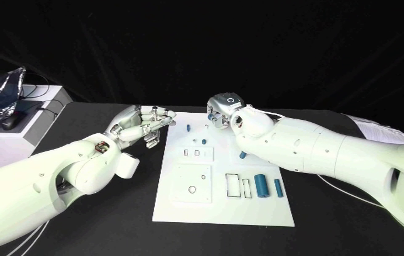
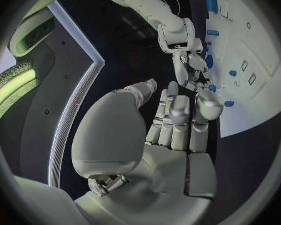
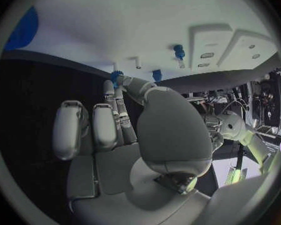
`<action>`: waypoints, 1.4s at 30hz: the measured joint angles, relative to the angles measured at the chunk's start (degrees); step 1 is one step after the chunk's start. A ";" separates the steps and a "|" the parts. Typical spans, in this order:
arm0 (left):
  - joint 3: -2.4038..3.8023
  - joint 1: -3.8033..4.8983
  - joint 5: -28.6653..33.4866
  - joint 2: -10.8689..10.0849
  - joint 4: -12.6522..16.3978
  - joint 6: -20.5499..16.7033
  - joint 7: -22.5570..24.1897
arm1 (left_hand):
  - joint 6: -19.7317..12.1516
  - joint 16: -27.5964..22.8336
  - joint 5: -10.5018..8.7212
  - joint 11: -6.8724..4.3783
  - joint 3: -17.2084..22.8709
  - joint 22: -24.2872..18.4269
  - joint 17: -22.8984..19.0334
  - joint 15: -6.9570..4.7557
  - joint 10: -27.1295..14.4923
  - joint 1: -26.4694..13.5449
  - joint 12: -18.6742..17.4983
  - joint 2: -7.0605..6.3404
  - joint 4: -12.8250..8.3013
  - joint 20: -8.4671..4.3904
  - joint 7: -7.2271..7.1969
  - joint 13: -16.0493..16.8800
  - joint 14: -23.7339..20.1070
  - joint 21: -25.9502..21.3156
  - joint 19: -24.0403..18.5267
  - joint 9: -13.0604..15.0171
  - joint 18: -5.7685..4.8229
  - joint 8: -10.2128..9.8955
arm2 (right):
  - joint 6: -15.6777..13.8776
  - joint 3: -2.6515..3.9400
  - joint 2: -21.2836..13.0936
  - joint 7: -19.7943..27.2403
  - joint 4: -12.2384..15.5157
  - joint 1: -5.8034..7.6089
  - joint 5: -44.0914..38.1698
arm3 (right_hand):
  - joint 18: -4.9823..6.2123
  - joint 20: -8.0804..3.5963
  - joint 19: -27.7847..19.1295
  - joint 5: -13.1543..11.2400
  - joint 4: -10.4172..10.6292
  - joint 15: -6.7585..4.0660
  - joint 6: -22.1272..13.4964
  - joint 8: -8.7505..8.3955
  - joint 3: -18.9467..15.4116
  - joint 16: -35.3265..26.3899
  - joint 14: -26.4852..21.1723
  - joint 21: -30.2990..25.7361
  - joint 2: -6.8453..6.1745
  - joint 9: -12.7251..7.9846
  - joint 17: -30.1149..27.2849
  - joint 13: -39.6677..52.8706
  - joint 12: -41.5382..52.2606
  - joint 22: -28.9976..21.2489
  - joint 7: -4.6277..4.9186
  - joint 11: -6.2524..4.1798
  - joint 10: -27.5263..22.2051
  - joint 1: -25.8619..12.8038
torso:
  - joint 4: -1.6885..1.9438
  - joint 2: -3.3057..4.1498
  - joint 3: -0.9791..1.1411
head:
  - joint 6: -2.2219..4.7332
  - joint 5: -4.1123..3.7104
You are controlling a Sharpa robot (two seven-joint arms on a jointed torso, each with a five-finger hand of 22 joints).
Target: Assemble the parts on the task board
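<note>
you are looking at the white board lying lengthwise in the middle of the table, with blue parts lying on its near right side and small blue pegs standing near its far edge. your right hand is down at that far edge, nearer the pegs, its fingertips touching one blue peg; whether they are pinching it you cannot tell. your left hand is waiting just beside the board's left edge, fingers straight, close together, holding nothing.
</note>
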 measured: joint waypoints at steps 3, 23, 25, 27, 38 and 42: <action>0.03 0.00 0.00 0.02 0.06 0.00 0.00 | 0.00 0.00 0.00 0.00 0.00 0.00 0.00 0.00 0.00 0.00 0.00 0.00 0.00 0.00 0.00 0.00 0.00 0.00 0.00 0.00 0.00 0.00 | 0.00 0.02 0.30 -0.02 -0.41 0.01 -0.08 | 0.00 0.00 0.00 0.00 0.00 0.00 0.00 0.00 0.00 0.00 0.00 0.10 -0.05 0.07 0.00 0.01 0.00 0.07 0.00 0.00 0.00 -0.05 | 0.00 0.04 0.00 | -0.08 0.01; 0.22 0.01 0.01 0.06 0.27 0.01 -0.02 | 0.00 0.00 0.00 0.00 0.00 -0.01 0.00 0.00 0.00 0.00 0.00 0.00 0.00 0.00 0.00 -0.01 0.00 0.00 0.00 -0.01 0.00 0.00 | 1.33 0.02 1.40 0.00 -2.67 0.01 -0.14 | 0.00 0.00 0.00 -1.44 0.54 0.00 -1.05 -0.09 0.34 0.00 0.00 -0.28 -1.20 0.80 -0.94 -0.17 0.01 -0.72 0.62 0.60 -1.09 -1.20 | 0.08 0.20 -0.13 | -0.56 0.05; 0.24 0.01 0.01 0.07 0.27 0.01 -0.02 | 0.00 0.00 0.00 0.00 0.00 -0.01 0.00 0.00 0.00 0.00 0.00 0.00 0.00 0.00 0.00 -0.01 0.00 0.00 0.00 0.00 0.00 0.00 | 1.59 0.01 1.63 0.09 -3.09 0.01 -0.06 | 0.00 0.00 0.00 -1.88 0.67 0.00 -1.21 -0.09 0.33 0.00 0.00 -0.29 -1.25 0.85 -1.20 -0.19 0.01 -0.87 0.61 0.64 -1.21 -1.25 | 0.07 0.20 -0.13 | -0.60 0.07; 0.26 0.01 0.01 0.09 0.27 0.01 -0.02 | 0.00 0.00 0.00 0.00 0.00 -0.01 0.00 0.00 0.00 0.00 0.00 0.00 0.00 0.00 0.00 -0.01 0.00 0.00 0.00 0.00 0.00 0.00 | 1.76 -0.01 1.86 0.18 -3.47 0.01 0.00 | 0.00 0.04 -0.04 -2.12 0.67 0.00 -1.59 -0.44 0.34 -0.01 0.00 -0.62 -1.25 0.87 -1.53 -0.34 0.01 -1.18 0.83 0.88 -1.79 -1.25 | 0.08 0.20 -0.14 | -0.63 0.07; 0.30 0.01 0.01 0.12 0.26 0.01 -0.03 | 0.00 0.00 0.00 0.00 0.00 -0.02 0.00 0.00 0.00 0.00 0.00 0.00 0.00 0.00 0.00 -0.02 0.00 0.00 0.00 0.00 0.00 0.00 | 1.90 -0.07 2.57 1.01 -4.22 -0.15 0.71 | 0.00 0.55 -0.55 -3.58 1.13 0.14 -3.02 -1.24 0.33 -0.59 -0.14 -1.65 -2.24 1.07 -3.13 -0.81 0.00 -2.39 1.31 1.32 -3.42 -1.61 | 0.13 0.26 -0.13 | -0.75 0.33; 0.32 0.01 0.01 0.12 0.24 0.01 -0.03 | 0.00 0.00 0.00 0.00 0.00 -0.02 0.01 0.00 0.00 0.00 0.00 0.00 0.00 0.00 0.00 -0.02 0.00 0.00 0.00 -0.01 0.00 0.00 | 1.67 -0.07 2.53 1.29 -4.35 -0.15 1.05 | 0.01 1.02 -2.09 -5.85 1.98 0.83 -5.81 -3.18 -0.60 -2.47 -0.83 -4.40 -3.37 0.71 -6.43 -1.70 0.01 -5.65 1.57 1.72 -6.95 -1.38 | 0.04 0.25 -0.11 | -0.79 0.44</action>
